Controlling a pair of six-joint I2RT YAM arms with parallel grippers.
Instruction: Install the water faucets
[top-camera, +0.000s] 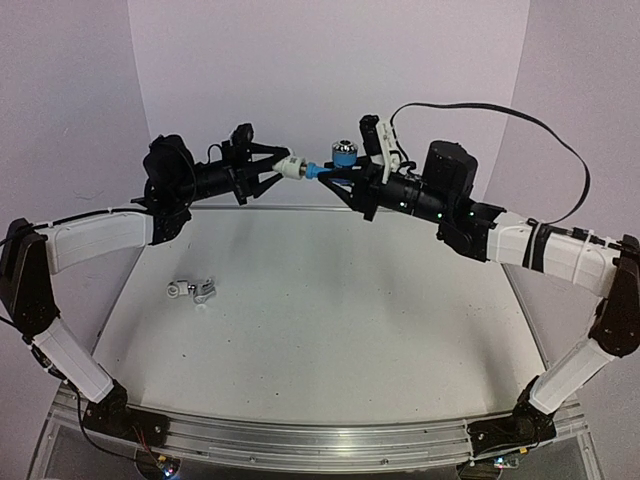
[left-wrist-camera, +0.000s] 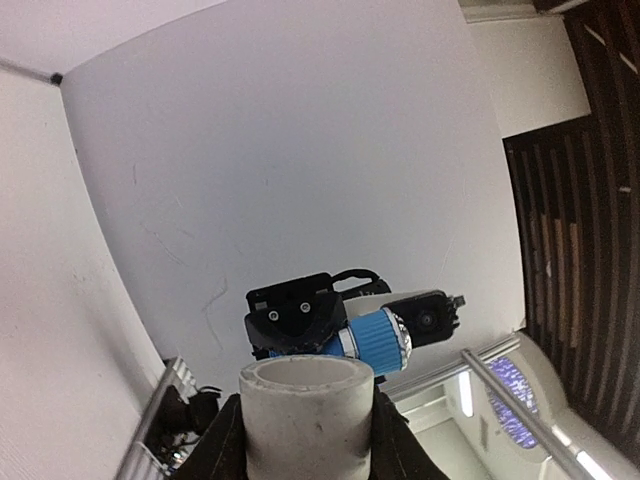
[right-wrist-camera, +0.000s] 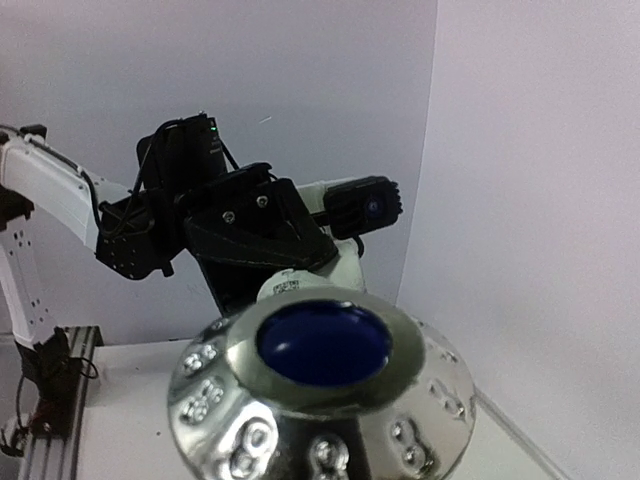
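Both arms are raised and meet above the far edge of the table. My left gripper (top-camera: 283, 167) is shut on a white stubby cylindrical fitting (top-camera: 293, 166), seen open end up in the left wrist view (left-wrist-camera: 305, 405). My right gripper (top-camera: 338, 176) is shut on the light blue faucet (top-camera: 326, 170), whose ribbed blue knob (top-camera: 345, 153) points up. The faucet's end meets the fitting. The faucet also shows in the left wrist view (left-wrist-camera: 378, 341). Its shiny cap (right-wrist-camera: 320, 390) fills the right wrist view and hides my right fingers. The silver metal faucet (top-camera: 196, 291) lies on the table at the left.
The white table (top-camera: 330, 330) is enclosed by pale walls at the back and sides. A black cable (top-camera: 530, 125) loops behind the right arm. An aluminium rail (top-camera: 300, 440) runs along the near edge between the arm bases.
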